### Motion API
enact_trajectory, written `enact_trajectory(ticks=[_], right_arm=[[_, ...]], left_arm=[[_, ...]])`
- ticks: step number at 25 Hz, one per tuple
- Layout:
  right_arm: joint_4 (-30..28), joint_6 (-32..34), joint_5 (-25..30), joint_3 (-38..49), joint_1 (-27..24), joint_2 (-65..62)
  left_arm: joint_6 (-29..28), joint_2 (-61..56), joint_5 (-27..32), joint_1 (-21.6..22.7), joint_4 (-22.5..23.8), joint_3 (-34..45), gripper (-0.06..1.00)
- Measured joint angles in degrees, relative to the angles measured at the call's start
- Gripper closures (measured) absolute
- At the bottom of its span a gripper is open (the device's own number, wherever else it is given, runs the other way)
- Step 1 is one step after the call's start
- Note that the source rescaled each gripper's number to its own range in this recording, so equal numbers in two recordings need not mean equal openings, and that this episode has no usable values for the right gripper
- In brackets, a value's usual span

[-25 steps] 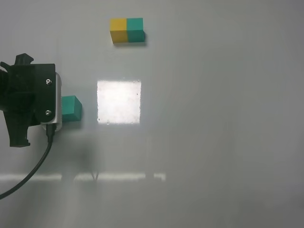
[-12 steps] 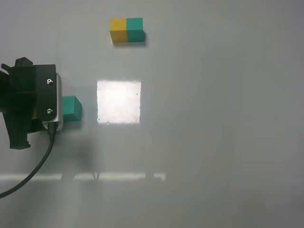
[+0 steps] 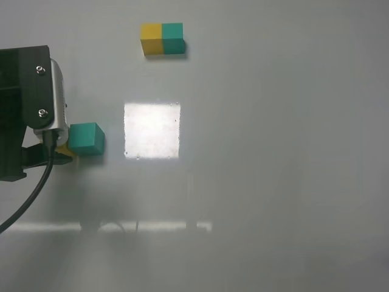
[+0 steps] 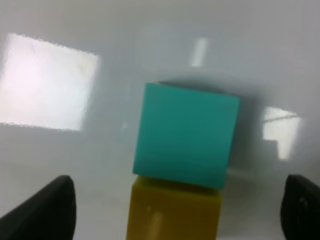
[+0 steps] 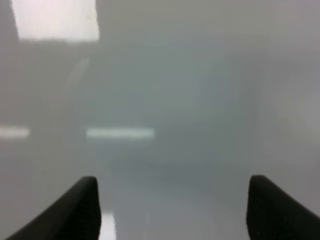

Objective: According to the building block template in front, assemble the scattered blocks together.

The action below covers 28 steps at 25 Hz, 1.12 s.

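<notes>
The template (image 3: 162,38), a small yellow-and-teal bar, lies at the far middle of the table. The scattered teal cube (image 3: 86,138) sits at the left, and the scattered yellow cube (image 3: 65,152) touches its left side, mostly hidden under my left arm (image 3: 30,103). In the left wrist view the teal cube (image 4: 186,134) and the yellow cube (image 4: 172,215) sit face to face. My left gripper (image 4: 172,212) is open, with its fingertips (image 4: 45,210) wide apart on either side of the yellow cube and not touching it. My right gripper (image 5: 172,210) is open and empty over bare table.
A bright square of reflected light (image 3: 152,130) lies on the white table (image 3: 273,152) just right of the teal cube. A black cable (image 3: 24,201) hangs from the left arm toward the front left.
My left arm has risen and drawn back to the left, uncovering the whole teal cube and a sliver of the yellow one. The cubes and the template have not moved.
</notes>
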State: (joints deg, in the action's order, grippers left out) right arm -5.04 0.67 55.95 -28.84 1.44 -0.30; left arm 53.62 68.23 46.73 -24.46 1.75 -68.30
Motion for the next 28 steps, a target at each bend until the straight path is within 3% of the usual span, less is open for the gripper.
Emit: enact_trajectory(ticks=[10, 28], right_arm=[[0.0, 0.0, 0.0, 0.0, 0.0, 0.0], [0.0, 0.0, 0.0, 0.0, 0.0, 0.0]], left_arm=[[0.16, 3.31, -0.56, -0.12, 0.33, 0.0, 0.23], [0.16, 5.6, -2.8, -0.12, 0.4, 0.0, 0.24]])
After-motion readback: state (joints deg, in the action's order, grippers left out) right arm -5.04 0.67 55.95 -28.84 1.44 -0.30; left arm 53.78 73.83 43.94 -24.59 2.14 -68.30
